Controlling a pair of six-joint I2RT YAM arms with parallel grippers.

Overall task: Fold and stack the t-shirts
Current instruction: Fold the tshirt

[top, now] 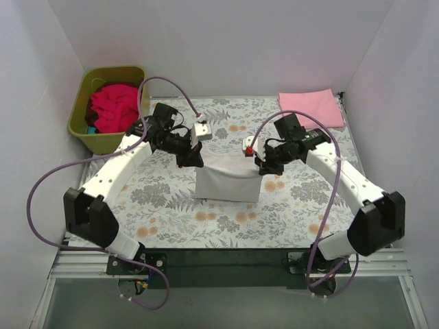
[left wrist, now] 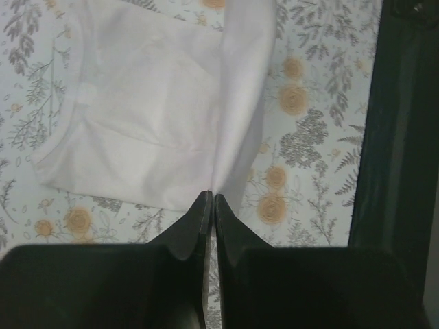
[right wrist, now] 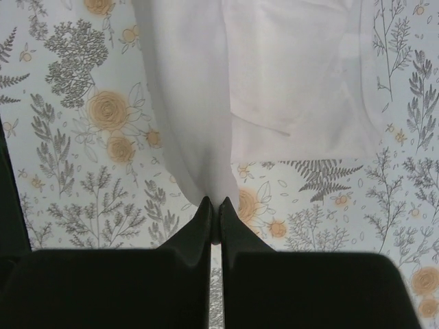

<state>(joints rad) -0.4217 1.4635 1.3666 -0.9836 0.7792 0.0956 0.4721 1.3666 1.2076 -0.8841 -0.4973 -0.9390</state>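
Note:
A white t-shirt (top: 228,184) hangs partly lifted over the middle of the floral sheet. My left gripper (top: 193,160) is shut on its near left corner, and my right gripper (top: 263,164) is shut on its near right corner. In the left wrist view the white cloth (left wrist: 164,123) runs up from my pinched fingertips (left wrist: 211,200). In the right wrist view the white cloth (right wrist: 274,82) hangs from my shut fingertips (right wrist: 214,204). A folded pale pink t-shirt (top: 311,108) lies at the far right. Crimson red t-shirts (top: 112,108) are bunched in the tub.
The olive-green tub (top: 84,130) stands at the far left, beside the grey-and-orange floral sheet (top: 171,212). White walls close in the back and both sides. A dark rail (top: 219,259) holds the arm bases at the near edge.

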